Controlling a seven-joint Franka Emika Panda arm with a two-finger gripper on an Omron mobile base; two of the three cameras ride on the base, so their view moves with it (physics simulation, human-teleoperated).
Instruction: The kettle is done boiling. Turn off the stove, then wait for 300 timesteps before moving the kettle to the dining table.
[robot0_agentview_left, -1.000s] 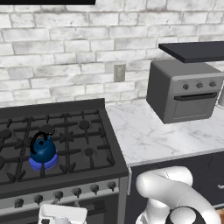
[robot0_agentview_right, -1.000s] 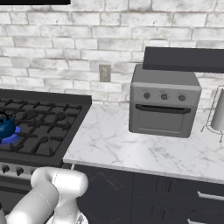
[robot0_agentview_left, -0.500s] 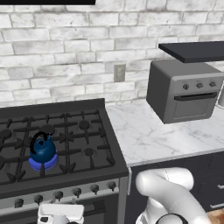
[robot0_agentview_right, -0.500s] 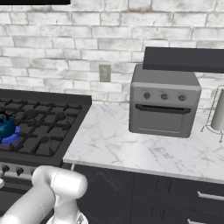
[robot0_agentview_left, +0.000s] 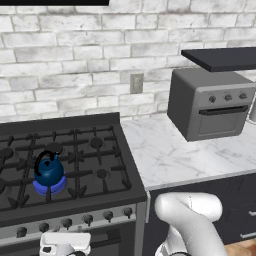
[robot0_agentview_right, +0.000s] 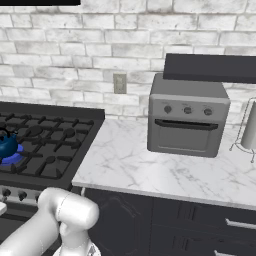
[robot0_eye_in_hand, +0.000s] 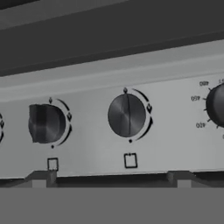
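At left of the left base frame, the small glossy dark-blue kettle (robot0_agentview_left: 49, 171) sits on a lit burner of the wide black gas stove (robot0_agentview_left: 100, 150). Below, the tool (robot0_agentview_left: 65, 243) (jaws wide, empty) faces round dark knobs (robot0_eye_in_hand: 127, 116); switching off likely needs gripping one.

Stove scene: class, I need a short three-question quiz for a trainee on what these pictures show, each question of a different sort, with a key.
1. True or false: the kettle stands on the marble counter.
2. Multiple choice: under the kettle there is A) a blue flame, B) a plate, C) a towel.
3. Fill in: in the hand view, the knob nearest the centre sits on the front panel of the ____.

Key: 1 false, it stands on a burner of the stove. 2 A. 3 stove.
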